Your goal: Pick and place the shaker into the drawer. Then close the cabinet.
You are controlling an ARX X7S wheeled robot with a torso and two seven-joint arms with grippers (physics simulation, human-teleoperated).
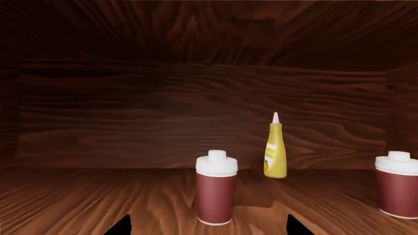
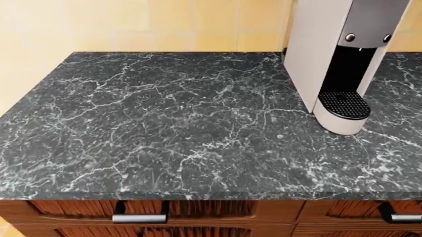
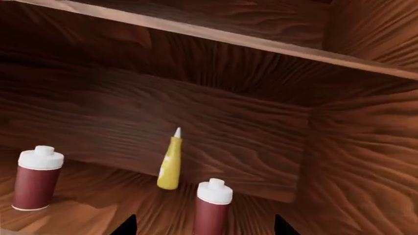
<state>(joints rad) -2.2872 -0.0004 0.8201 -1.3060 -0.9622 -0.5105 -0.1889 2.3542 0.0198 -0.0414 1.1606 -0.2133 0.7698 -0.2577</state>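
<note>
Both wrist views look into a reddish-brown wooden compartment (image 1: pixel 130 117) with plain walls and floor; I cannot tell whether it is the drawer or the cabinet. Two maroon shakers with white caps stand upright on its floor. One shaker (image 1: pixel 216 188) stands just ahead of my open left gripper (image 1: pixel 209 229), centred between its dark fingertips (image 1: pixel 121 226). The other shaker (image 3: pixel 213 208) stands between the wide-apart tips of my open right gripper (image 3: pixel 205 229); whether they touch it is unclear. Each shaker also shows off to the side in the other wrist view (image 1: pixel 397 183) (image 3: pixel 38 178). Neither gripper appears in the head view.
A yellow squeeze bottle (image 1: pixel 275 149) (image 3: pixel 170 161) stands near the back wall between the shakers. A wooden board (image 3: pixel 261 39) roofs the compartment. The head view shows a dark marble counter (image 2: pixel 171 118), a white coffee machine (image 2: pixel 343 59) and shut drawer fronts with metal handles (image 2: pixel 138 217).
</note>
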